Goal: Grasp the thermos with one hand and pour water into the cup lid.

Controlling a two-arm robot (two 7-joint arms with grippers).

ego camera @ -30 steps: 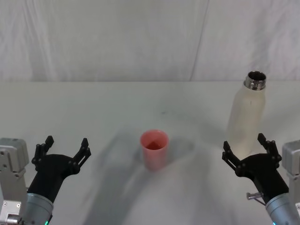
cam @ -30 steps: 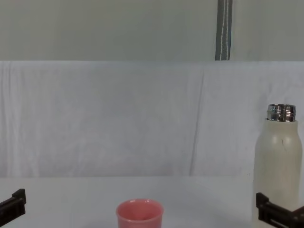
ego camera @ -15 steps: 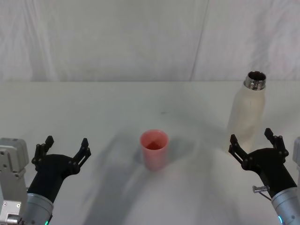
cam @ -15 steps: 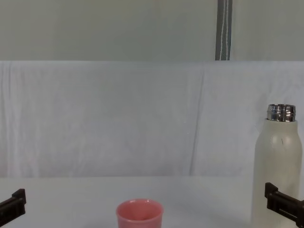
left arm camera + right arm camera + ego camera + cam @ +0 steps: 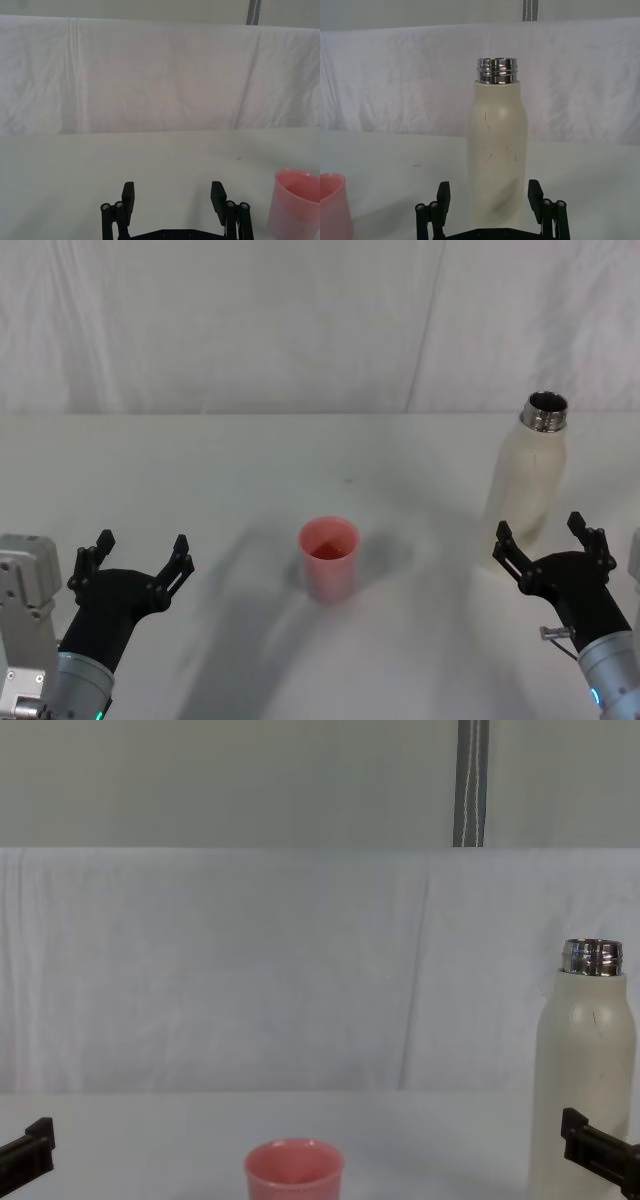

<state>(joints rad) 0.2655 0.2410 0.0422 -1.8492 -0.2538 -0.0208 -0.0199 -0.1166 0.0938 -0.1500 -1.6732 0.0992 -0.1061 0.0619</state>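
The cream-white thermos stands upright at the right of the table, its chrome neck open at the top; it also shows in the chest view and the right wrist view. My right gripper is open just in front of the thermos base, its fingers wider than the bottle and not touching it. The pink cup lid stands mid-table, also in the chest view and the left wrist view. My left gripper is open at the near left, well apart from the cup lid.
A white cloth covers the table and hangs as a backdrop behind it. A grey pole rises behind the backdrop. Bare tabletop lies between the cup lid and the thermos.
My right gripper has shifted to the right, lining up in front of the thermos. The left arm, the cup lid and the thermos have not moved.
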